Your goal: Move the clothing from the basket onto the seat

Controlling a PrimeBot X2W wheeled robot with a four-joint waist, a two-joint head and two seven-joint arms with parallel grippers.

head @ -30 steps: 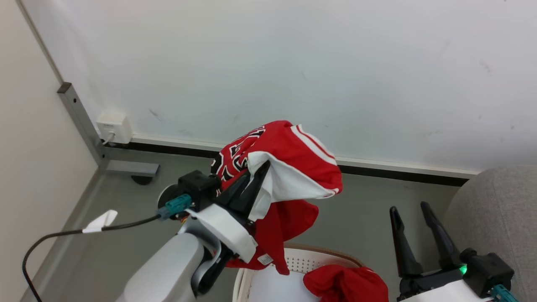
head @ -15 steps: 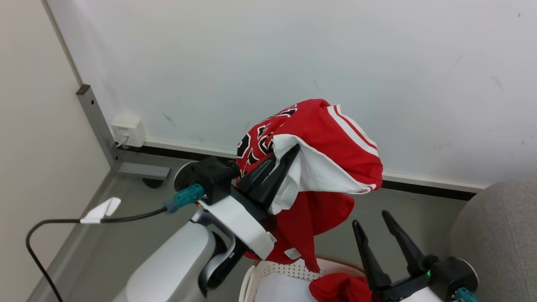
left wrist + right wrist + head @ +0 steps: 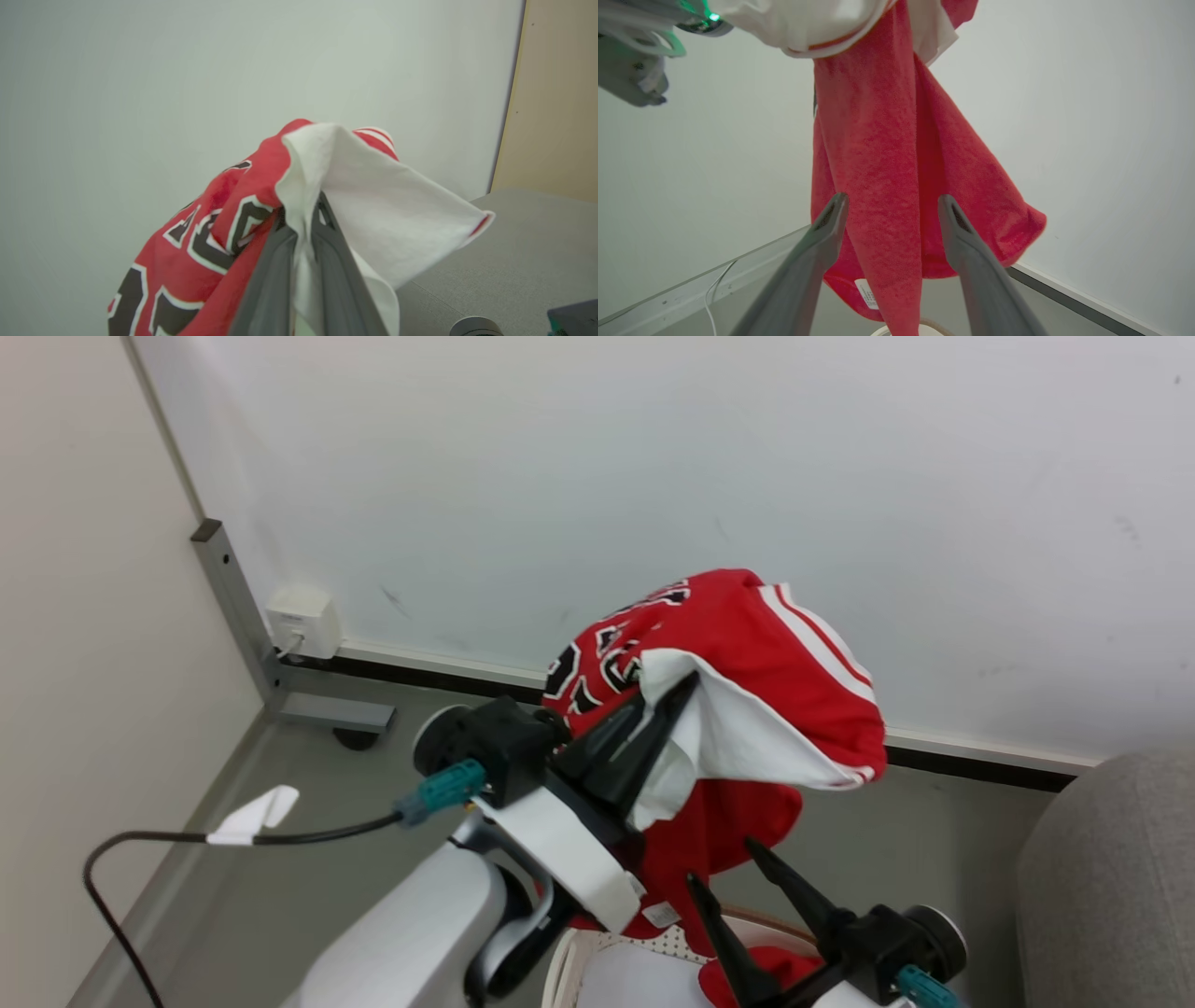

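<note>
- The right pincer (image 3: 719, 861) sat nearest, low in the head view. Its two long, dark, tapering fingers were spread apart, gripped nothing, and pointed up toward the hanging cloth.
- Directly beneath that pincer stood the basket (image 3: 597, 947), an oval of cream plastic with rows of small holes in its wall, a tan rim and a smooth pale base.
- Inside the basket, under the right pincer's fingers, lay the plain red garment (image 3: 714, 987), soft and bunched, partly hidden by them.
- In the right wrist view the right pincer (image 3: 893, 198) framed the lower part of the jersey (image 3: 887, 140). Nubbly red knit hung in long folds past the fingertips, with a small white label (image 3: 867, 294) near the hem. I could not tell whether the cloth touched the fingers.
- Above and to the left of the right pincer, the left pincer (image 3: 670, 689) was raised in the air, clear of the basket. It was pressed together on a fold of the jersey's white lining.
- In the left wrist view the left pincer (image 3: 303, 210) had white cloth pinched between its fingers.
- The jersey (image 3: 224, 200) draped over the left pincer's tips. Black numerals edged in white lay to the left, and the lining flared to a pointed corner on the right.
- From the head view the jersey (image 3: 747, 635) domed over those fingertips, with white stripes crossing its top.
- To the right of both pincers, well apart from the left one, was the seat (image 3: 1102, 877), grey and coarsely woven with a rounded edge.
- Beyond both pincers the matte grey floor (image 3: 280, 896) ran to a dark skirting strip and the plain pale wall (image 3: 653, 476).
</note>
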